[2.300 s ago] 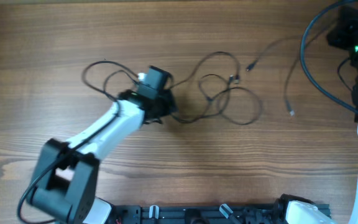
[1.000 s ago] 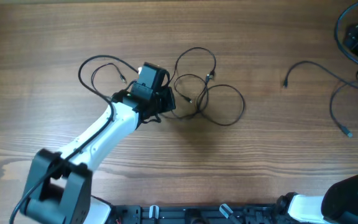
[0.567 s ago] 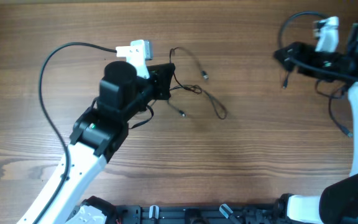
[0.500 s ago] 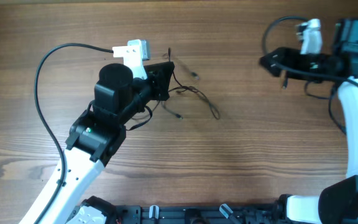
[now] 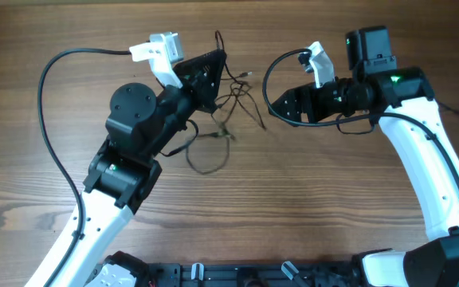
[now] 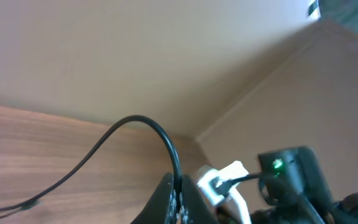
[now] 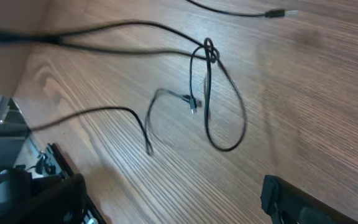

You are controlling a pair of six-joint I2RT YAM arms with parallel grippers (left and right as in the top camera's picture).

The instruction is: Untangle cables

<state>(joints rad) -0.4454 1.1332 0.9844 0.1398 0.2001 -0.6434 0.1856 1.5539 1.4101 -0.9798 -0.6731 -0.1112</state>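
Left end effector [image 5: 212,70] aloft amid cables [image 5: 223,134]

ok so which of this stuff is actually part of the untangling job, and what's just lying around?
Job:
- thin black cables, with the knot
- separate plug-ended cable
- left gripper, right gripper

Not the job:
- thick arm cable
- wooden table
- rail at the near edge
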